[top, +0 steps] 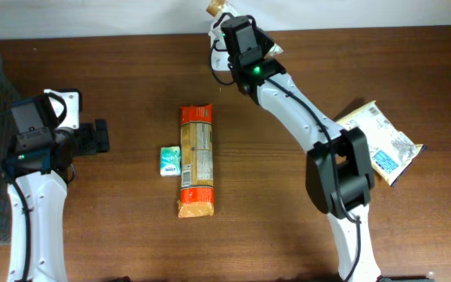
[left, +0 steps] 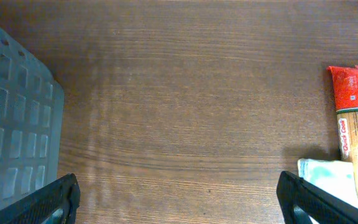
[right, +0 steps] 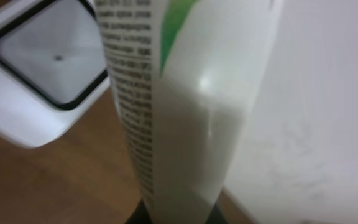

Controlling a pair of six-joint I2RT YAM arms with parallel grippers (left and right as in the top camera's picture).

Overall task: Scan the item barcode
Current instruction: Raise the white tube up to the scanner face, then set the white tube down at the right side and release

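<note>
Overhead, your right gripper (top: 233,39) sits at the far edge of the table (top: 131,70), against the wall. Its jaws are clenched on a white tube (right: 185,124) with a green patch and a column of fine print. The right wrist view is too close and blurred for you to read any barcode. Just beside the tube, on the printed side, is what looks like a white scanner (right: 48,62) with a dark-framed window. The two appear close but not touching.

Your left gripper (top: 102,136) hangs released, fingers (left: 55,199) spread wide over bare wood. A grey basket (left: 17,124) lies to one side of it. An orange packet (top: 196,160) and a mint-green pack (top: 170,160) lie side by side off to the right of its fingertips.
</note>
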